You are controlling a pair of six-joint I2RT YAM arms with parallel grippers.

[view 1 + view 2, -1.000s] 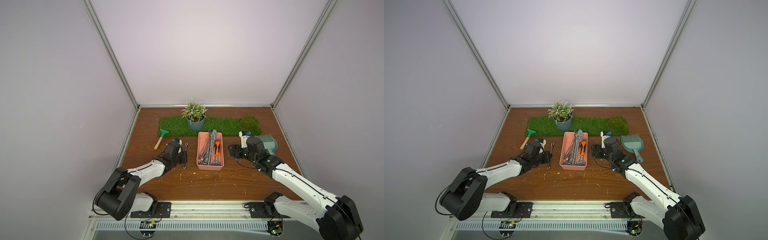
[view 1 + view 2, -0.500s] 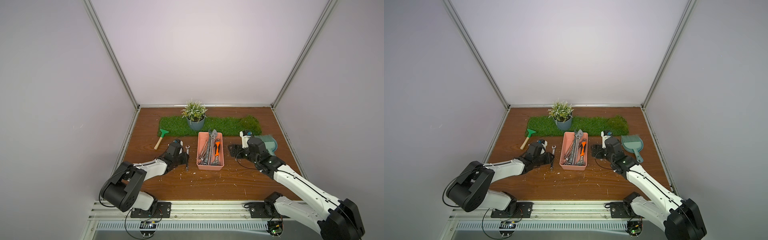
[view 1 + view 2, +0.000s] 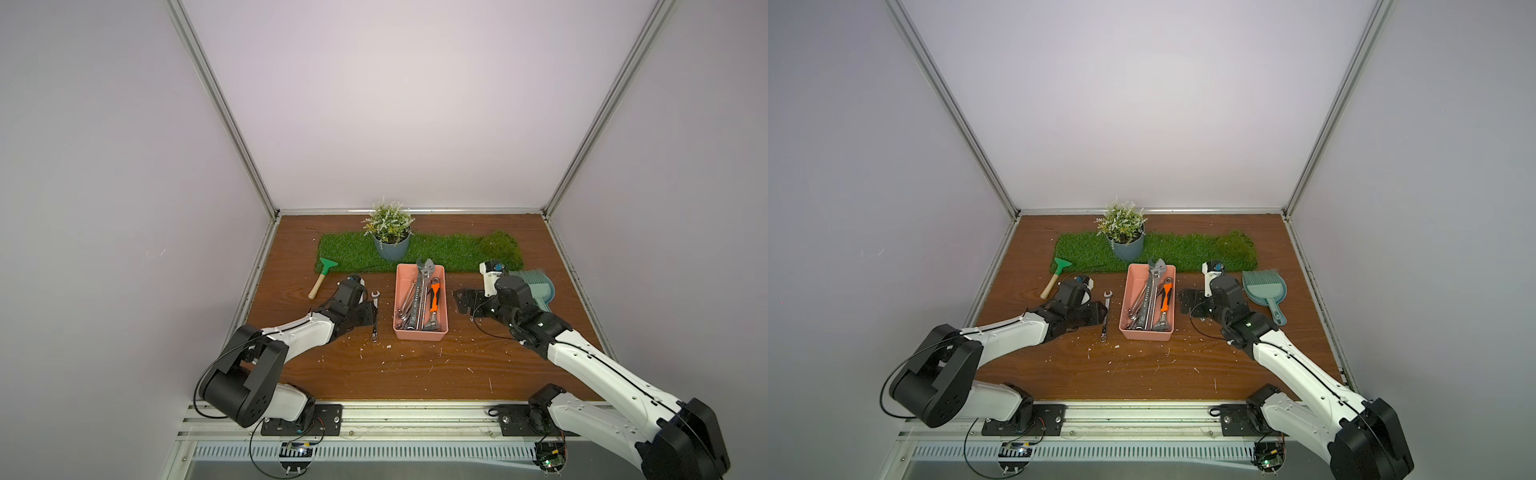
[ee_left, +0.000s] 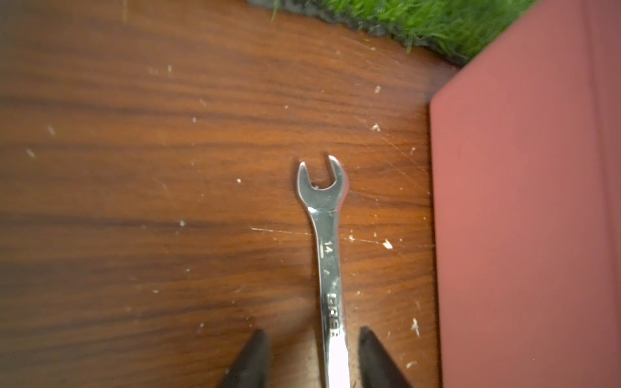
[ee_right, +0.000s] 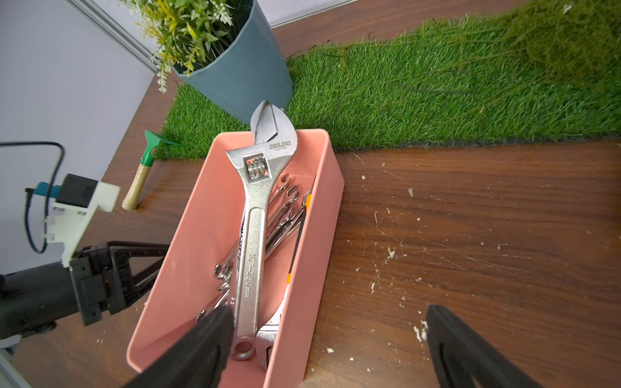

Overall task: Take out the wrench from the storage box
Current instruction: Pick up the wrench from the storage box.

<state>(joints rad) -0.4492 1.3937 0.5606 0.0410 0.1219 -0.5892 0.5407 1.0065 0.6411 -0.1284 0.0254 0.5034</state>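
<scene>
**Release of a wrench beside the box.** We see the small open-ended wrench (image 4: 327, 262) lying flat on the wooden table (image 3: 415, 374). It is outside the storage box (image 3: 420, 334), just beside the left wall, roughly parallel to it and not touching. In a top view the wrench (image 3: 1105, 313) lies slightly nearer the box than a second ago. A second ago the left gripper (image 4: 312, 332) was clamped on this wrench. Its jaws have since parted and now stand on either side of the shank, with bare wood showing between each finger and the steel, so we read the tool as let go. The right gripper (image 5: 327, 310) has widened too: its jaws are spread wide, hold nothing, and sit near the box's right wall. The box itself has not shifted. Inside it remain the large adjustable wrench (image 5: 252, 235), whose head overhangs the far rim, several slimmer spanners beneath it, and an orange-handled tool (image 3: 434, 299). We judge that one wrench is now out. If the task means a single wrench, only the left arm's retreat is left; if it means all of them, the spread right jaws look placed for the next pick
</scene>
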